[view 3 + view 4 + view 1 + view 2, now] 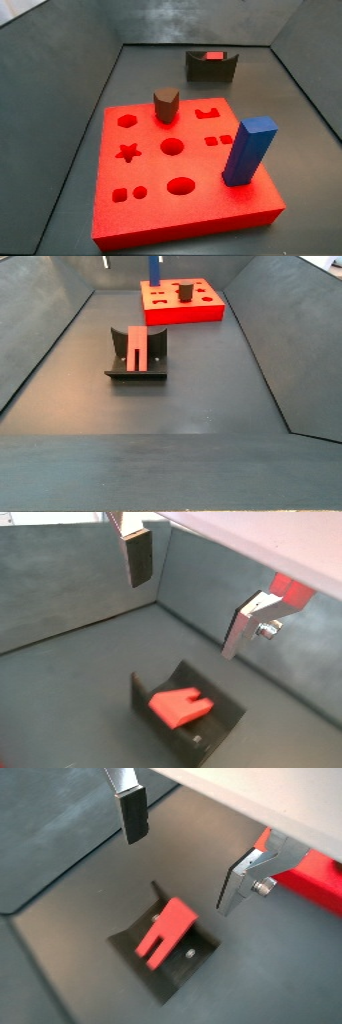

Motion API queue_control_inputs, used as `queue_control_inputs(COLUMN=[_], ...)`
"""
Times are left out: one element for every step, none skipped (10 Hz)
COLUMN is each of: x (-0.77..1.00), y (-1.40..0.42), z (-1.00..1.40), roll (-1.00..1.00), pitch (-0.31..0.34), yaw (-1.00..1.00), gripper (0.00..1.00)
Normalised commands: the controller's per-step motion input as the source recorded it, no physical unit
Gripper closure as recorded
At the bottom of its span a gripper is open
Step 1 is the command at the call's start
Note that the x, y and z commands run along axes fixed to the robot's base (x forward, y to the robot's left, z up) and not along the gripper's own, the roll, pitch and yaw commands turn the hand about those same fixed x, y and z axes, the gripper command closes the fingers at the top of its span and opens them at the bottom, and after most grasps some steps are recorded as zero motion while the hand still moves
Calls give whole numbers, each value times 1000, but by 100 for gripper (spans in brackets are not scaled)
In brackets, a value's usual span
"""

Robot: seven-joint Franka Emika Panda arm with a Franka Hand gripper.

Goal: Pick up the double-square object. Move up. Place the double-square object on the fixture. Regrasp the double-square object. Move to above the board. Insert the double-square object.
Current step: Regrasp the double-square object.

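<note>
The double-square object (138, 349) is a slim red bar lying lengthwise on the fixture (134, 373), a dark bracket on the grey floor. Both wrist views show the bar (178, 706) (167, 931) resting in the fixture (218, 728) (183, 964), and a side view shows the bar's end (211, 56) on top of the fixture (211, 69). My gripper (185, 617) (181, 874) hangs above the fixture, open and empty, well clear of the bar. The red board (147, 215) (201, 314) lies apart from the fixture.
A tall blue block (249, 150) (155, 268) and a brown peg (166, 103) stand in the board's holes. Grey walls enclose the floor on all sides. A part of the board (318, 878) shows beyond one finger.
</note>
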Motion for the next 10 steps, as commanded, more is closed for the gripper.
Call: queue_control_inputs(x=[14,24,35,54,69,76,84,84,89,91], y=[-18,-21,-21,-27,-29,-29,-37,-37,-38,-38], z=[-1,-5,-5,-7,-12,-13,-9,-11,-14,-16], roll=[1000,1000,1000,1000,1000,1000,1000,969,705,509], pitch=[10,18,28,45,64,81,123,141,136,128], yaw=[33,35,38,44,50,57,85,102,120,136], gripper=[0,0,0,0,0,0,0,0,0,0])
